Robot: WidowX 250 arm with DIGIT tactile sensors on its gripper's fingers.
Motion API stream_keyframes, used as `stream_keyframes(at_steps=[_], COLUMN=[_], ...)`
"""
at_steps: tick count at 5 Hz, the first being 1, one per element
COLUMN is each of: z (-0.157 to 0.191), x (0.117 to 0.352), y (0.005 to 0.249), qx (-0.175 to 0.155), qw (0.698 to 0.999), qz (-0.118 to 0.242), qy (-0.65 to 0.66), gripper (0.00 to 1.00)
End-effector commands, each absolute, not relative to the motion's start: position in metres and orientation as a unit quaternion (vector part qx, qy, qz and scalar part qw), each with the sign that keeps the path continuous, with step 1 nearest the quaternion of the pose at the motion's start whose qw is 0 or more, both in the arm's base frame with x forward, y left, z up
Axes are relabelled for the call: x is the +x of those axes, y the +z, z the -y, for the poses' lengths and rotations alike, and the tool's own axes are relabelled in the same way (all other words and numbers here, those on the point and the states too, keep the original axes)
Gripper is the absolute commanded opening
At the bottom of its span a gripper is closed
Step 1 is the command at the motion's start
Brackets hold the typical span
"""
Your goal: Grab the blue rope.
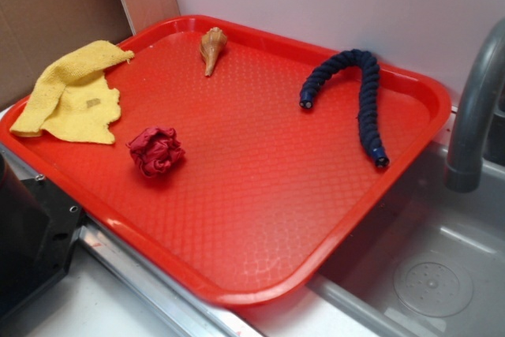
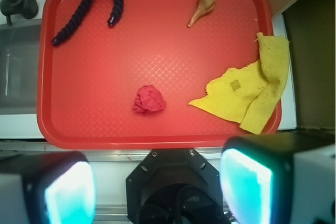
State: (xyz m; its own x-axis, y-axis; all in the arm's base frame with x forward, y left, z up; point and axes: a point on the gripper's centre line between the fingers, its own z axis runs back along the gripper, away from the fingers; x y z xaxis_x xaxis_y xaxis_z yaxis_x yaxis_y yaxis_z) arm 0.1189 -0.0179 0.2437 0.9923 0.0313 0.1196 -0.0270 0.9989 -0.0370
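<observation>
On the red tray, a red cloth ball, a yellow towel and a seashell are lying well apart from the blue rope. The rope, dark navy and braided, is arching at the faucet-side corner, with bare tray around it. The gripper is being held spread wide beyond the opposite long edge.

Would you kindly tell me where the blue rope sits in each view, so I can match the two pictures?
Exterior: the blue rope arches at the tray's upper right, near the faucet.
Wrist: the rope is at the tray's upper left.
Shared landmark: the shell, at the same far edge.
</observation>
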Motion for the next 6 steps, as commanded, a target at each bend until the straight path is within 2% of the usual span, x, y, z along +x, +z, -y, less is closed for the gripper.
stream_keyframes(at_steps=[1,2,3,4,5,6], z=[0.018,0.019,0.035,0.059,0.083,0.116], x=[0.119,0.164,0.214,0.266,0.298,0.324], y=[0.244,0.200,0.166,0.139,0.127,0.106], qx=[-0.018,-0.016,-0.054,-0.094,-0.116,-0.120], qw=[0.998,0.995,0.978,0.956,0.951,0.957], qz=[0.060,0.009,0.014,0.043,0.077,0.067], qy=[0.015,0.100,0.200,0.275,0.275,0.257], gripper=[1.00,1.00,1.00,1.00,1.00,1.00])
